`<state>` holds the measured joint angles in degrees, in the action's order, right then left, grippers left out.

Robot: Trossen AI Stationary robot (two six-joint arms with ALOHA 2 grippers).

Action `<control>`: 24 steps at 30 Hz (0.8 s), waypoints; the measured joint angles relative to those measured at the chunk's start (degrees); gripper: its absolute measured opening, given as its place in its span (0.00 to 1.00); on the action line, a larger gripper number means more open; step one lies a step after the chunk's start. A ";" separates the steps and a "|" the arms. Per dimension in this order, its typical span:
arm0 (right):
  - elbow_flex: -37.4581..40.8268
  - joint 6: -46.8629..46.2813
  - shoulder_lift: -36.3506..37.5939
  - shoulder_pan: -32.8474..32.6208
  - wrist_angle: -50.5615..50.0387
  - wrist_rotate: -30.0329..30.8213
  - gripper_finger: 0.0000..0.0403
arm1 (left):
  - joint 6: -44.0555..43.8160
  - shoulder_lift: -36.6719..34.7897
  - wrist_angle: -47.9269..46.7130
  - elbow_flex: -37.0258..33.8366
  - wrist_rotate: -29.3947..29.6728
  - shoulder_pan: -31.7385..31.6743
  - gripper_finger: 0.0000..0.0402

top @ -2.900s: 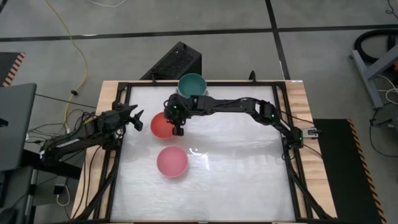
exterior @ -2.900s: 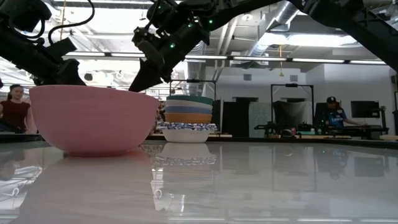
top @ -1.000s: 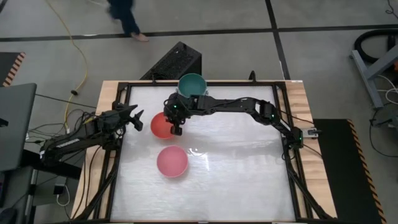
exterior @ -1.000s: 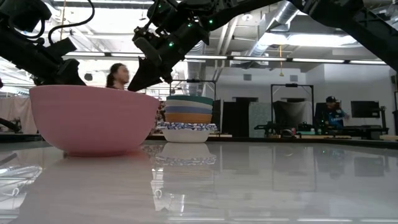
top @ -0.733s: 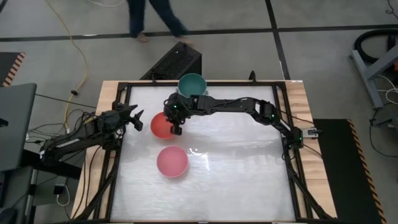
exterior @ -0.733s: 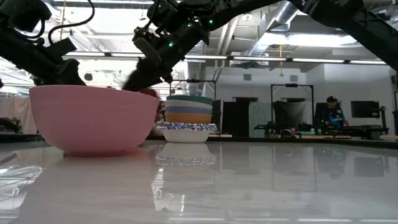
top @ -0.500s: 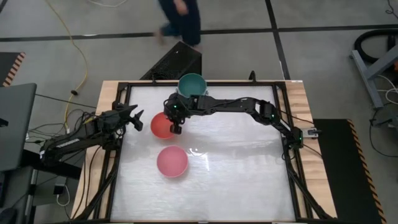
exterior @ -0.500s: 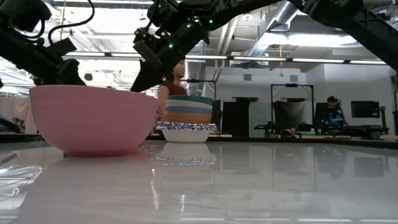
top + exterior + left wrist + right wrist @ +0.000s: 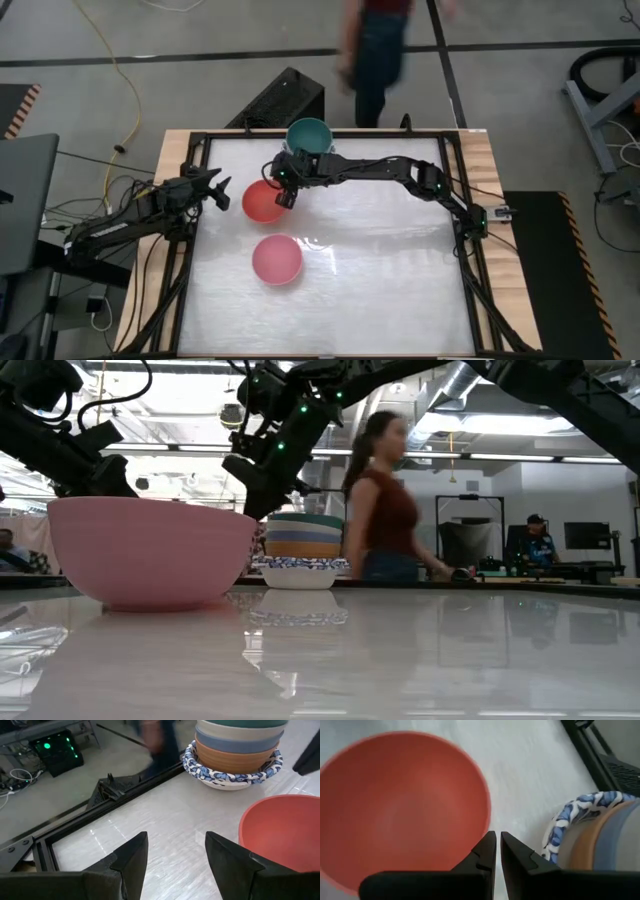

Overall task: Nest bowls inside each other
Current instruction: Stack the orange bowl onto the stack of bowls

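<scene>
Leftmost, the left gripper (image 9: 222, 190) hangs at the table's (image 9: 400, 280) left edge, fingers spread wide, empty, facing the red bowl (image 9: 262, 201). That bowl sits near the left edge toward the back; the pink bowl (image 9: 276, 259) lies nearer the front. The right gripper (image 9: 284, 197) hovers over the red bowl's right rim, fingers nearly together, nothing between them. At the back edge stands the stack (image 9: 308, 134), green bowl on top. The bowls look rigid, light, probably smooth and slick on this glossy table; likely to skid if nudged. Best hold: pinch the thin rim wall, one finger inside, one outside.
</scene>
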<state>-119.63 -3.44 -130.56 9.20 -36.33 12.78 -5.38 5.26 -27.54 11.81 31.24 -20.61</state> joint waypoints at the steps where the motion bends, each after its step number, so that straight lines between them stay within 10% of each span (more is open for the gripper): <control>1: 0.00 0.00 0.00 -0.04 -0.35 0.11 0.12 | 0.00 0.00 0.01 0.00 0.00 -0.01 0.47; 24: 1.92 -1.63 0.04 2.79 -3.37 -8.20 0.36 | 0.01 -0.02 -0.01 0.00 0.00 -0.01 0.47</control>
<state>-117.71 -5.07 -130.52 12.00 -39.70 4.57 -5.37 5.24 -27.55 11.81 31.24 -20.62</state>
